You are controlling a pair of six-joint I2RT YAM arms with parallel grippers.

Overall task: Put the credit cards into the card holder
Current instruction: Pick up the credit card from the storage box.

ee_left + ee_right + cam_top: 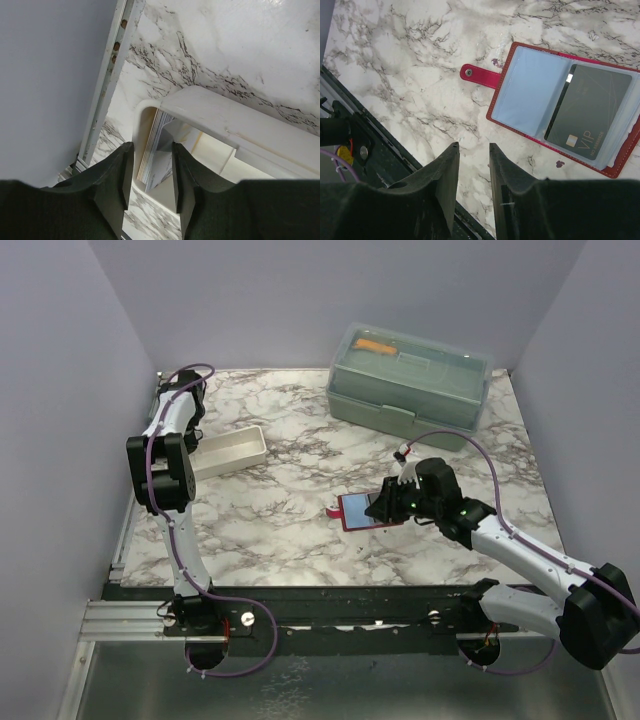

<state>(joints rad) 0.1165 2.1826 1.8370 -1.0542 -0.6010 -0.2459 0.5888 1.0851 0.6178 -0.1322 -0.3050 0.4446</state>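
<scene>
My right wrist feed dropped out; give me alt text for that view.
An open red folding card holder lies flat on the white marble table, a dark VIP card slanted in its right-hand clear sleeve. The right gripper, black fingers partly apart, hangs in the foreground holding nothing.

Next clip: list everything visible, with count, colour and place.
marble-patterned table: one, white with grey veins, under everything.
dark-red folding card holder: one, lying open, grey-blue sleeves up, centre-right.
black VIP card: one, in a holder sleeve.
long white rectangular tray: one, left side.
pale cards: stack on edge in tray, count unclear.
pale-green lidded plastic box: one, back, right of centre, orange item inside.
left gripper: one, black, jaws apart, over the tray's cards.
right gripper: one, black, jaws apart, empty, by the holder.
</scene>
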